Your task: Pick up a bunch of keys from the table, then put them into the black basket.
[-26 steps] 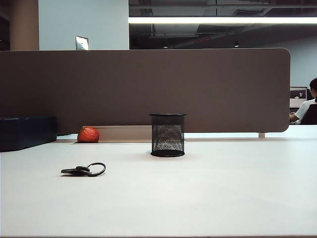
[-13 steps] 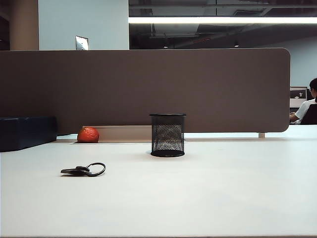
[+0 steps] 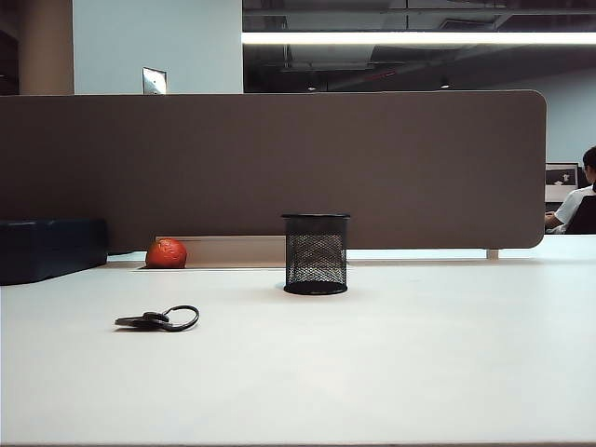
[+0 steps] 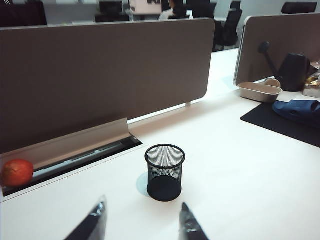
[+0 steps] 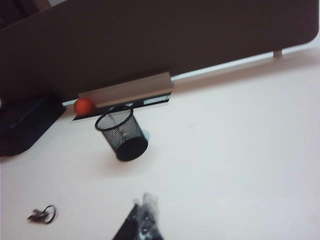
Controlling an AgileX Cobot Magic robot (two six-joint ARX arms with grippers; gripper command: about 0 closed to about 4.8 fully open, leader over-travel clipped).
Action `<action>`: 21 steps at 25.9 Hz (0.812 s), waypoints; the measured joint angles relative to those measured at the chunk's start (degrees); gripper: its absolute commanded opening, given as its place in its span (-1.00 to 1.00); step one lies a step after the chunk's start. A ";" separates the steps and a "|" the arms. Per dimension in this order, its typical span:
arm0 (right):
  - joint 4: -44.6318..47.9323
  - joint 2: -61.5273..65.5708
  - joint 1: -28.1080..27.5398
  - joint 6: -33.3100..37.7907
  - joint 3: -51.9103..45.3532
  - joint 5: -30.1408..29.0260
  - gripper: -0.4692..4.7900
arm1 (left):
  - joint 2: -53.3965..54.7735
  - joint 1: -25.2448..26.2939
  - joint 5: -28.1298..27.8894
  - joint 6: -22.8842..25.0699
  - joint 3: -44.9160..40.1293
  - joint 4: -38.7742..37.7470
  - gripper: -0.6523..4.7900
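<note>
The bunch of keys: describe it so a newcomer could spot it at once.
Start at the brown partition along the back of the white table. In front of it stands the black basket; the bunch of keys lies flat, nearer the camera and left of the basket. It is small and dark with a thin ring, unlike the round orange-red ball.

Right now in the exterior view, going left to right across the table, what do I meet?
Dark blue box → bunch of keys → black basket. The orange-red ball overlaps the keys' span, so I leave it unplaced. Neither gripper shows in this view.
</note>
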 measured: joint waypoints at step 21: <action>-14.64 13.09 0.02 6.38 10.03 -19.61 0.02 | 25.68 -8.11 8.15 13.33 13.94 -8.33 0.94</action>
